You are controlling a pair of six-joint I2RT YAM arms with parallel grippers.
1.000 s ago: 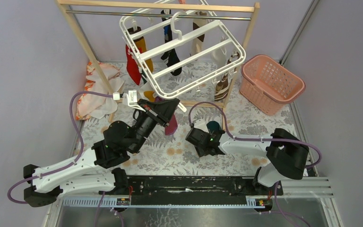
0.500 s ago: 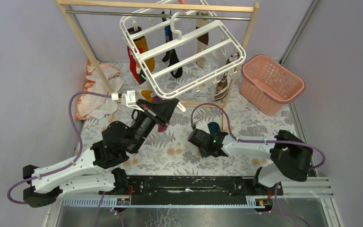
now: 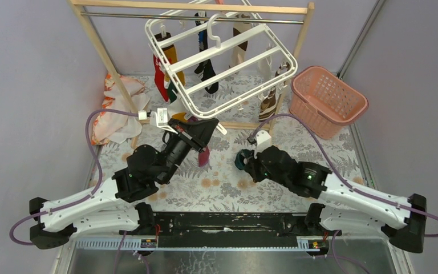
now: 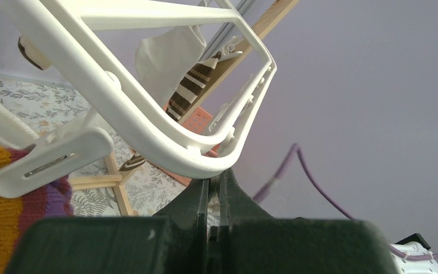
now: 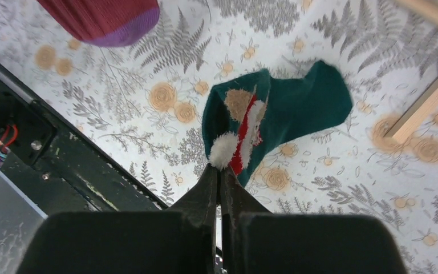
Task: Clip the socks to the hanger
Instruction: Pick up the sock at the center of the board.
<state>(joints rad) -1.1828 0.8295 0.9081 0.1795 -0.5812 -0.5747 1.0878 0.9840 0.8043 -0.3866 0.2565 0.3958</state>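
The left arm (image 3: 82, 202) and right arm (image 3: 370, 197) have white shells with black joints and bases; a purple cable (image 3: 89, 137) loops along each; left pincer (image 4: 213, 178) and right pincer (image 5: 219, 170) are black, tapering wedges.

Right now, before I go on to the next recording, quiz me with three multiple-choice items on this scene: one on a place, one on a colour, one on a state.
1. Where does the pink basket stand?
A) under the left arm
B) right of the wooden rack
C) hooked on the hanger

2. What is the main colour of the sock at the right end effector?
A) yellow
B) pink
C) teal

3. The right end effector is:
A) shut on the sock's edge
B) wide open over bare table
C) out of every view

Answers:
1 B: the top view shows the basket beside the rack's right post.
2 C: the right wrist view shows teal fabric with red and white trim.
3 A: its fingers meet on the sock's edge in the right wrist view.
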